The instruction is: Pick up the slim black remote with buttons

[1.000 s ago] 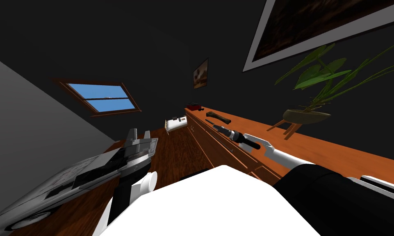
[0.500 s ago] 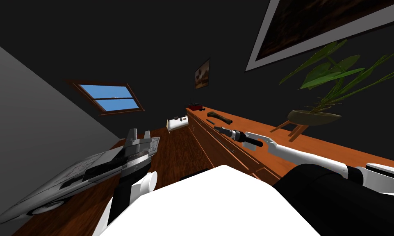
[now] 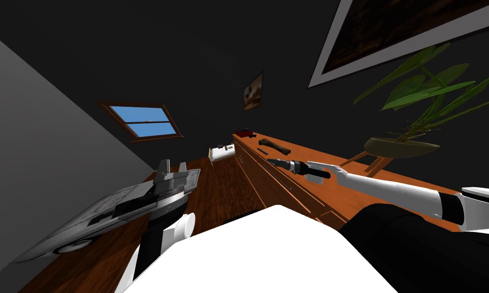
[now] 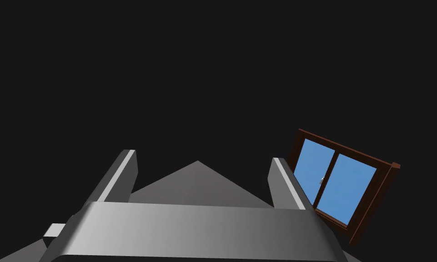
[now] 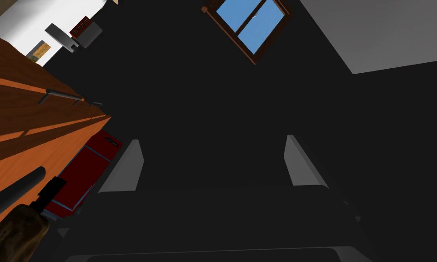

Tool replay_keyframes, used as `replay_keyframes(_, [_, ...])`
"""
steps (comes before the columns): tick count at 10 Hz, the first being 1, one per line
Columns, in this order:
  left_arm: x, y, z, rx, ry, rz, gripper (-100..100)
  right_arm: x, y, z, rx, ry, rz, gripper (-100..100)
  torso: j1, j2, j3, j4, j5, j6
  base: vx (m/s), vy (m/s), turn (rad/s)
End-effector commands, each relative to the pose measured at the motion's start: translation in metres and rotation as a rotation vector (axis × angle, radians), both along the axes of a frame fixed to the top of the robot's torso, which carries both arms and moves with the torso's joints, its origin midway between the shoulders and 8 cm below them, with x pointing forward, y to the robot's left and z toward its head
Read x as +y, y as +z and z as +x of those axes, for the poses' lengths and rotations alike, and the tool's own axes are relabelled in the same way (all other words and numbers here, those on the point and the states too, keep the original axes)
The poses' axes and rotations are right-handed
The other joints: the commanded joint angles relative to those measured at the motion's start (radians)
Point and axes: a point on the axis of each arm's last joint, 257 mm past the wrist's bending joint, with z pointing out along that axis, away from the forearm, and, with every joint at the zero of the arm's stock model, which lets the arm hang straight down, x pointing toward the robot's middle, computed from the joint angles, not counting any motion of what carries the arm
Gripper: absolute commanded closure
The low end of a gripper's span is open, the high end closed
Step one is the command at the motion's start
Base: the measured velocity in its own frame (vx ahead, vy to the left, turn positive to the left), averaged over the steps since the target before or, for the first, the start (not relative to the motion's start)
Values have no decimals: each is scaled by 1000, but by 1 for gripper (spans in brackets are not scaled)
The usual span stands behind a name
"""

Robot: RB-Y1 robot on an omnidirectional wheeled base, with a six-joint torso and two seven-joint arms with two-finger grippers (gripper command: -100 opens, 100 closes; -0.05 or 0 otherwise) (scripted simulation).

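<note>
Remote (image 3: pixel 262 151), slim and black, lies untouched on the orange wooden dresser (image 3: pixel 309 152), beside a brown object (image 3: pixel 275 146) and a little ahead of my right pincer (image 3: pixel 271 162). That pincer hovers over the dresser top, blades wide, holding nothing. My left pincer (image 3: pixel 173 166) hangs wide open off to the side. By my reading the closing-in, grasp and lift are all yet to come.
</note>
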Motion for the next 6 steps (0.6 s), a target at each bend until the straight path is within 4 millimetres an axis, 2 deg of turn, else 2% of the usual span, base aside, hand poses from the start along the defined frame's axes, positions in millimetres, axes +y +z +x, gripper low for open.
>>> replay_keyframes(1, [0, 0, 0, 0, 0, 0, 0, -4, -5, -1, 31, 12, -33, -100, 0, 0, 0, 0, 0, 0, 0, -6, 83])
replay_keyframes(2, [0, 0, 0, 0, 0, 0, 0, -5, -4, -1, 35, 22, -60, -100, 0, 0, 0, 0, 0, 0, 0, 0, 0])
replay_keyframes(3, [0, 0, 0, 0, 0, 0, 0, -17, -16, -4, 90, 11, -64, -100, 0, 0, 0, 0, 0, 1, 6, -6, 107])
replay_keyframes(5, [0, 0, 0, 0, 0, 0, 0, -18, -14, -4, 98, 31, -117, -100, 0, -1, 0, 0, 0, 0, 3, -4, 46])
replay_keyframes(6, [0, 0, 0, 0, 0, 0, 0, -32, -25, -8, 154, 16, -124, -100, 0, 0, 0, 0, 0, 1, 10, -5, 115])
